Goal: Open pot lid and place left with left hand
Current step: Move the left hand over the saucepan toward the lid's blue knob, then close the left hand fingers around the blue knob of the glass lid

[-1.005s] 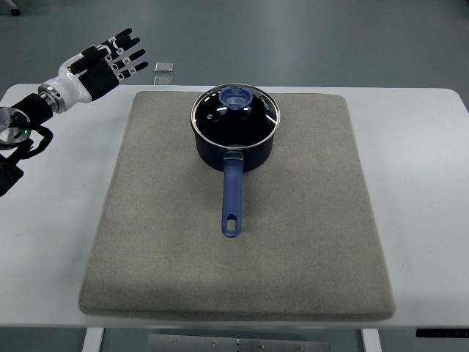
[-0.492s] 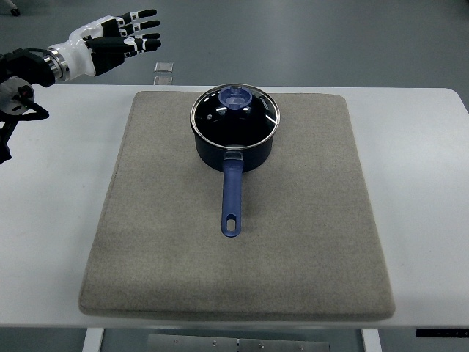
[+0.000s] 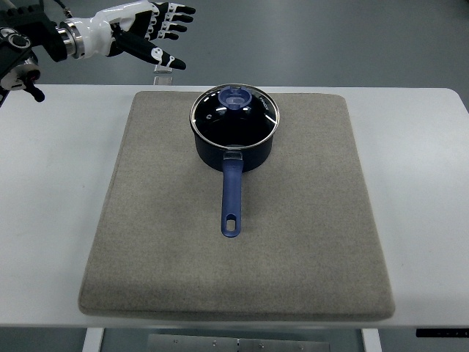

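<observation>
1. Since a second ago, the left hand (image 3: 146,33) has risen and swung toward the saucepan (image 3: 234,139), fingers spread wide, holding nothing.
2. Hand hovers up-left of the saucepan, well apart.
3. Glass lid (image 3: 235,115) sits closed on the saucepan, blue knob (image 3: 235,97) untouched.
4. Risk: a glancing grab could slip off the small knob or shift the saucepan on the grey mat (image 3: 146,235).

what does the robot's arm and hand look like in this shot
Only the left hand shows. It has a glossy white shell over the back, with black fingers jointed in white segments and tipped in black. A silver metal ring forms the wrist, and behind it the forearm is black, with dark cabling near the picture's edge.
</observation>
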You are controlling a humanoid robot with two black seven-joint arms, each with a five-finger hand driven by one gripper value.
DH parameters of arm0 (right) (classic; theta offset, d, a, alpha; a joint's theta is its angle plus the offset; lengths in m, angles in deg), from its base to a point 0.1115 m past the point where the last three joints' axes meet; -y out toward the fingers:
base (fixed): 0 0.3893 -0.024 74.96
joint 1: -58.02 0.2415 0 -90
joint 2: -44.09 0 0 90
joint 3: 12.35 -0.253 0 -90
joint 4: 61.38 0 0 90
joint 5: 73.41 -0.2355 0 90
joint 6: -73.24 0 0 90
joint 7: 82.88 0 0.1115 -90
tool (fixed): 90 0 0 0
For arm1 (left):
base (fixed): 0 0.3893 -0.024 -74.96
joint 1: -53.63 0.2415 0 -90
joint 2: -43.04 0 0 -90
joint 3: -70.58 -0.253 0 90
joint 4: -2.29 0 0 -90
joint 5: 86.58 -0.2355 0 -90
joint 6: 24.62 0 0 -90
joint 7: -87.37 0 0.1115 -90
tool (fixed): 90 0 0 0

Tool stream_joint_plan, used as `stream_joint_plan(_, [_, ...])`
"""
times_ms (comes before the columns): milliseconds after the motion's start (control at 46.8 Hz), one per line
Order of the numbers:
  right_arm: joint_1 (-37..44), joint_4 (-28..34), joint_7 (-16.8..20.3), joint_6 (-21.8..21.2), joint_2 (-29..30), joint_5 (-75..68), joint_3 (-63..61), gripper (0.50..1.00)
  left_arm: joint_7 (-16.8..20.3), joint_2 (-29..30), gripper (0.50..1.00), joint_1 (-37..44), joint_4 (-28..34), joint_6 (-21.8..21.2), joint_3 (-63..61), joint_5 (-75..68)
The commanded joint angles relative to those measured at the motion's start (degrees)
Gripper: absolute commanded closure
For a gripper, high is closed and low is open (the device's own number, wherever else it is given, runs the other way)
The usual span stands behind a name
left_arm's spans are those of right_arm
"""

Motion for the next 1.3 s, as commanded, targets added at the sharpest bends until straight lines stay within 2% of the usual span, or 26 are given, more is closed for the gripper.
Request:
stream_joint_plan(0, [0.0,0.0,0.0,0.0,0.0,0.0,0.0,0.583,0.0,-0.4,0.514,-0.4,-1.2,-0.1,-0.6,-5.8])
stream_joint_plan(449, [0.0,0.0,0.0,0.0,0.0,0.0,0.0,0.583,-0.1,-7.7,0.514,-6.2,-0.8,-0.1,-3.4,-26.7])
stream_joint_plan(834, [0.0,0.0,0.0,0.0,0.0,0.0,0.0,0.583,-0.3,-12.7,0.516,-8.0,-0.9,-0.2,-6.5,-36.5])
stream_joint_plan(1048, [0.0,0.0,0.0,0.0,0.0,0.0,0.0,0.583,-0.3,-13.1,0.527,-7.9,-0.9,-0.1,-6.6,-37.7])
stream_joint_plan(1241, [0.0,0.0,0.0,0.0,0.0,0.0,0.0,0.583,-0.3,-13.0,0.568,-7.9,-0.9,-0.1,-7.6,-38.0])
stream_joint_plan(1283, [0.0,0.0,0.0,0.0,0.0,0.0,0.0,0.583,-0.3,-13.0,0.606,-7.9,-0.9,-0.2,-8.1,-38.0])
